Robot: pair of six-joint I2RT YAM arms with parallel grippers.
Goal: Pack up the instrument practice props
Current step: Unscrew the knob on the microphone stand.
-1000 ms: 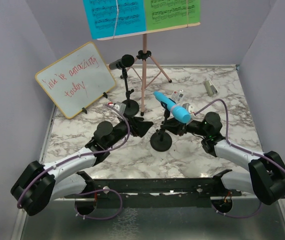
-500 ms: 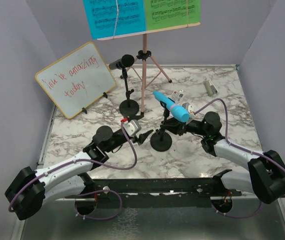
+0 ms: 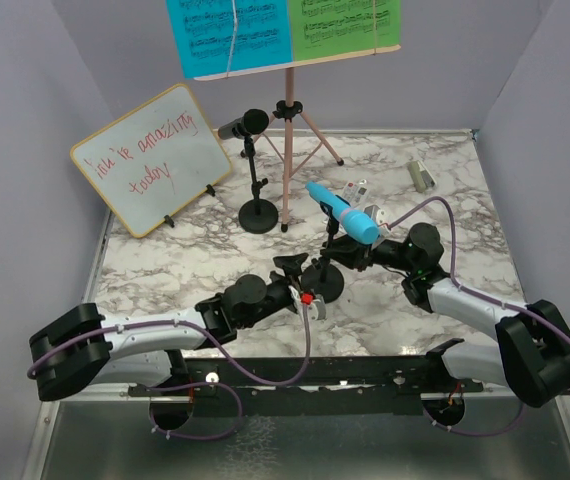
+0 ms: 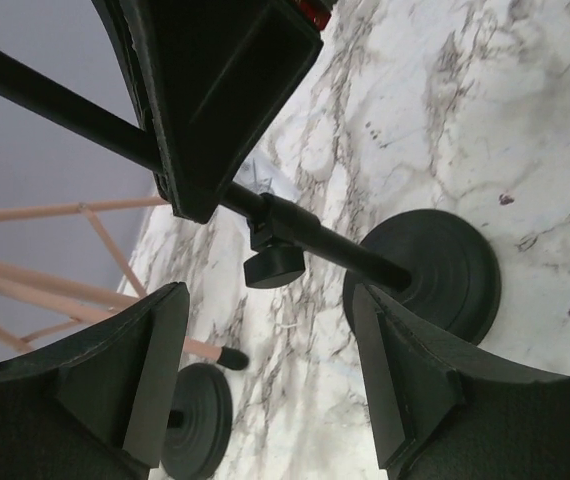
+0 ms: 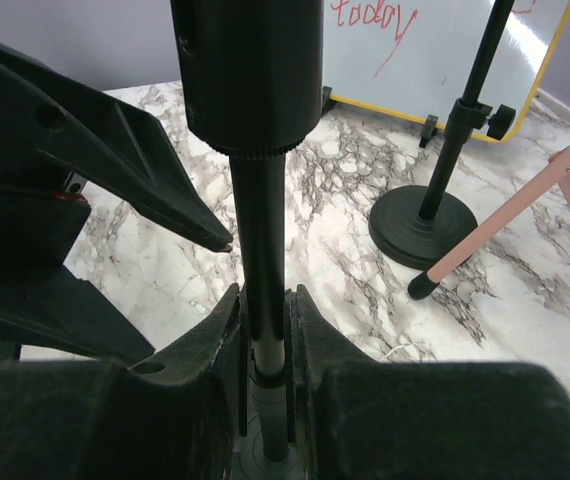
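My right gripper (image 5: 265, 300) is shut on the pole of the near black mic holder (image 3: 322, 283), which carries the blue microphone (image 3: 343, 212). My left gripper (image 3: 290, 268) stands open just left of that holder's base (image 4: 435, 270), and the pole (image 4: 315, 235) runs just past its fingertips. The black microphone (image 3: 245, 124) sits on the far mic holder (image 3: 259, 216). Behind stands the pink tripod music holder (image 3: 287, 150) with the blue music sheet (image 3: 230, 35) and the green music sheet (image 3: 345, 22) on its tray.
A yellow-framed whiteboard (image 3: 150, 158) with red writing leans at the back left. A small grey-green block (image 3: 422, 176) lies at the back right. The tripod's pink legs (image 5: 505, 235) reach the table beside the far holder's base (image 5: 422, 225).
My left arm has swung right and toward the near edge, from beside the far mic holder to the near one. The right arm and its grip have not moved.
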